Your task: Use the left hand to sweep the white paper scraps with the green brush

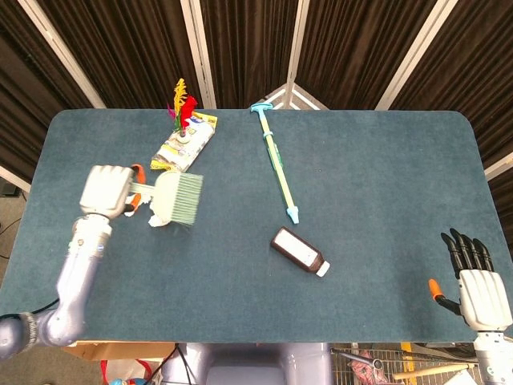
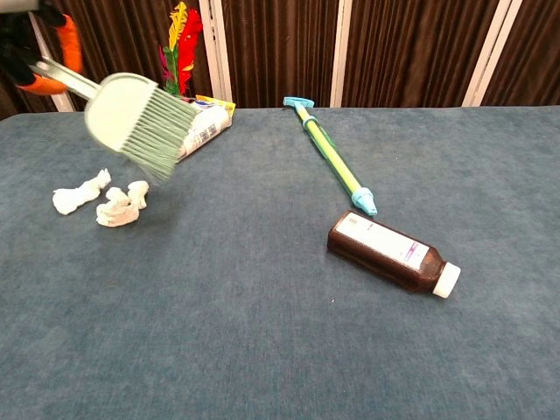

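Our left hand (image 1: 106,191) grips the handle of the green brush (image 1: 175,198), held clear above the surface (image 1: 361,176), its bristles pointing toward 3 o'clock in the head view. The brush's long axis runs roughly 9 to 3 o'clock from our hand, handle at the hand, head out toward 3. In the chest view the brush (image 2: 140,118) hangs raised and tilted, bristles aimed down toward 5 o'clock, with the paper scraps (image 2: 101,201) lying on the surface below it, toward 7 o'clock from the bristle tips and apart from them. From the head view, only bits of white scrap (image 1: 152,221) show at the brush head's lower left corner and under the handle by the fingers; the rest sits hidden. We judge the coming stroke turns on this gap: the bristles must drop to the surface beside the scraps before any sweep can catch them. The left hand is by far the nearer one. Our right hand (image 1: 477,277) hovers at the near 4 o'clock corner, fingers straight and slightly apart, holding nothing.
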`<action>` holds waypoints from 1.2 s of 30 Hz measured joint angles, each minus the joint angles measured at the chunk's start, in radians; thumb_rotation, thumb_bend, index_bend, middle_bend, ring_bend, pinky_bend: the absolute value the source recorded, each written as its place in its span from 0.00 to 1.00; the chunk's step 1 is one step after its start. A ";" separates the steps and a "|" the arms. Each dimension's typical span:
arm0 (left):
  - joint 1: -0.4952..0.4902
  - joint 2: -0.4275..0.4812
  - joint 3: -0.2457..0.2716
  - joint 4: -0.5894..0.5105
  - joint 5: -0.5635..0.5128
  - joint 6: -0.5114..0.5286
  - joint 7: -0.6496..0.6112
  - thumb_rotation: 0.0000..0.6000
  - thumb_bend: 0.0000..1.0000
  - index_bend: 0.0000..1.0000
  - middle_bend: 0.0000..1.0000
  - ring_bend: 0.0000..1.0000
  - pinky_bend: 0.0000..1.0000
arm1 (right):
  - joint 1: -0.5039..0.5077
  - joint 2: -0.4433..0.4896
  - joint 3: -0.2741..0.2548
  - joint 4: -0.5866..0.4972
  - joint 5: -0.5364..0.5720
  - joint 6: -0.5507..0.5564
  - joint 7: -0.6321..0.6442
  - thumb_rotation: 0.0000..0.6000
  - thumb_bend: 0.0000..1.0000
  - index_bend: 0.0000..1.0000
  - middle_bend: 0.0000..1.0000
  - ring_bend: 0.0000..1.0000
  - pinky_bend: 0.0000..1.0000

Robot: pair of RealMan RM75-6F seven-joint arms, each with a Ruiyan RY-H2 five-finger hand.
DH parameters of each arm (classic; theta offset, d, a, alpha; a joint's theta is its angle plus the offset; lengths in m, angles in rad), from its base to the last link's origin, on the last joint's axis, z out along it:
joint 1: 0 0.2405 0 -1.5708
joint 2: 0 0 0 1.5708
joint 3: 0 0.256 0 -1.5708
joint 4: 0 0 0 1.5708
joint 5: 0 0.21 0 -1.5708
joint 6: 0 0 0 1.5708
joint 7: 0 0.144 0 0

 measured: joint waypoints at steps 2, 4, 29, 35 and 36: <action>-0.026 -0.053 0.003 0.018 -0.016 0.006 0.025 1.00 0.79 0.81 1.00 1.00 1.00 | -0.001 0.002 0.000 0.000 0.001 0.001 0.005 1.00 0.38 0.00 0.00 0.00 0.00; -0.052 -0.111 0.010 0.052 -0.044 0.011 0.055 1.00 0.79 0.81 1.00 1.00 1.00 | -0.002 0.004 0.000 0.000 0.002 0.001 0.008 1.00 0.38 0.00 0.00 0.00 0.00; 0.072 -0.020 0.163 0.331 -0.161 -0.018 -0.047 1.00 0.79 0.81 1.00 1.00 1.00 | -0.006 0.005 -0.009 -0.011 -0.003 -0.003 -0.004 1.00 0.38 0.00 0.00 0.00 0.00; 0.127 0.051 0.153 0.353 -0.148 -0.033 -0.166 1.00 0.79 0.81 1.00 1.00 1.00 | -0.005 0.002 -0.010 -0.012 -0.008 -0.001 -0.018 1.00 0.38 0.00 0.00 0.00 0.00; 0.135 0.064 0.148 0.348 -0.140 -0.034 -0.191 1.00 0.79 0.81 1.00 1.00 1.00 | -0.006 0.002 -0.009 -0.011 -0.008 0.001 -0.020 1.00 0.38 0.00 0.00 0.00 0.00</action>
